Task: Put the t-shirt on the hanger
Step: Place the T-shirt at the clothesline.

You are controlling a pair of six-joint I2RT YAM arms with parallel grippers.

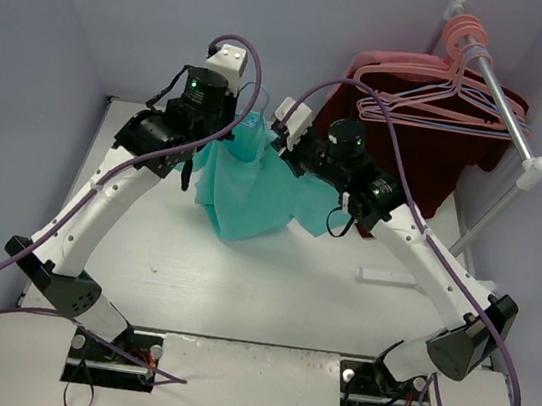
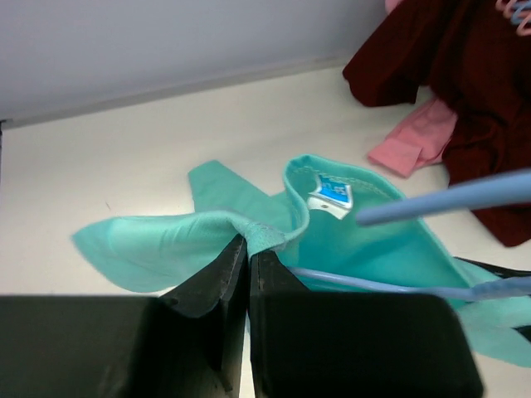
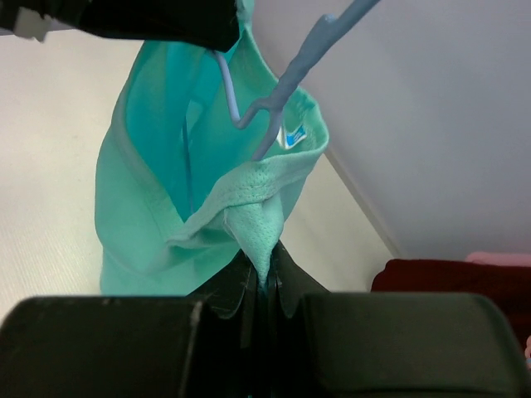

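Note:
The teal t-shirt (image 1: 252, 195) hangs above the table between my two grippers. My left gripper (image 2: 249, 246) is shut on a fold at the collar's edge, near the neck label (image 2: 332, 196). My right gripper (image 3: 267, 264) is shut on the opposite side of the collar, pinching a twisted bit of mesh fabric (image 3: 257, 220). The light-blue hanger (image 3: 286, 83) sits inside the neck opening, its stem rising out of the collar. Its thin bar (image 2: 373, 283) runs past my left gripper's right finger. The shirt body (image 3: 137, 199) droops below.
A dark maroon garment (image 1: 431, 145) hangs on pink hangers (image 1: 450, 82) from a rail (image 1: 507, 105) at the back right. A small pink cloth (image 2: 415, 137) lies by it. A small white piece (image 1: 387, 276) lies on the table under the right arm.

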